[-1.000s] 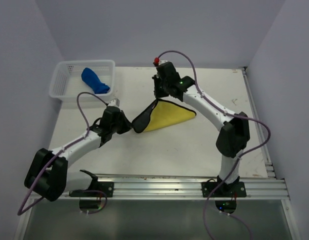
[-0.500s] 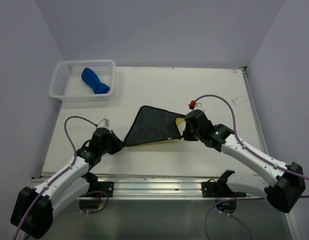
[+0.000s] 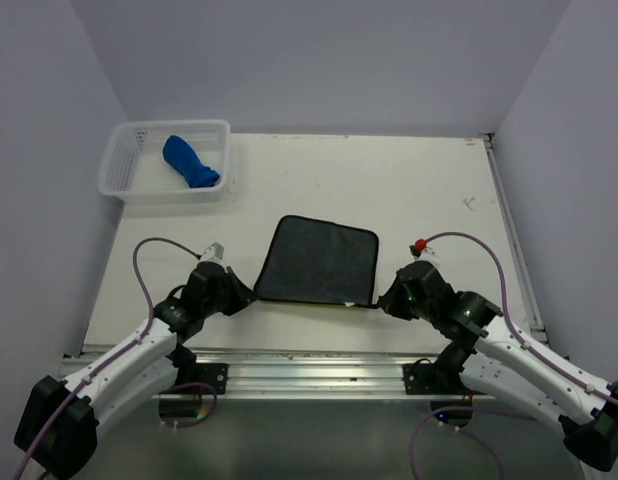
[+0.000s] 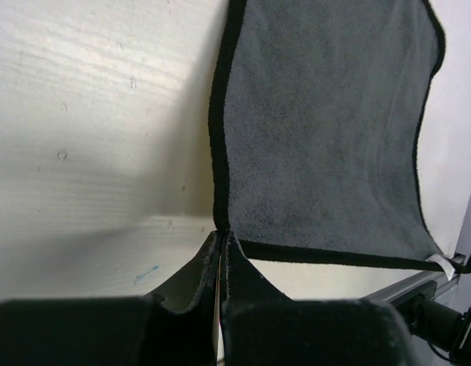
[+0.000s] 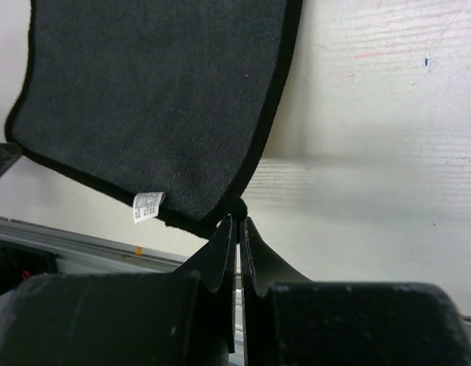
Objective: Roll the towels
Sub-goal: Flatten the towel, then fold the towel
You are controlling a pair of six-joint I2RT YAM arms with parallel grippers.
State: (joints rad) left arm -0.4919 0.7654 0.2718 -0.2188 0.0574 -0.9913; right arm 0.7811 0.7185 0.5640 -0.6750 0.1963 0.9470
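Both jaws clamp near corners of the towel (image 3: 319, 260) (grey side up).

Robot lab: plain enclosure walls (image 3: 319, 60), aluminium rail (image 3: 319, 372).

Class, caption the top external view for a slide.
Left gripper and right gripper pinch the near corners of the dark grey towel, spread flat; the blue towel lies in the white basket.
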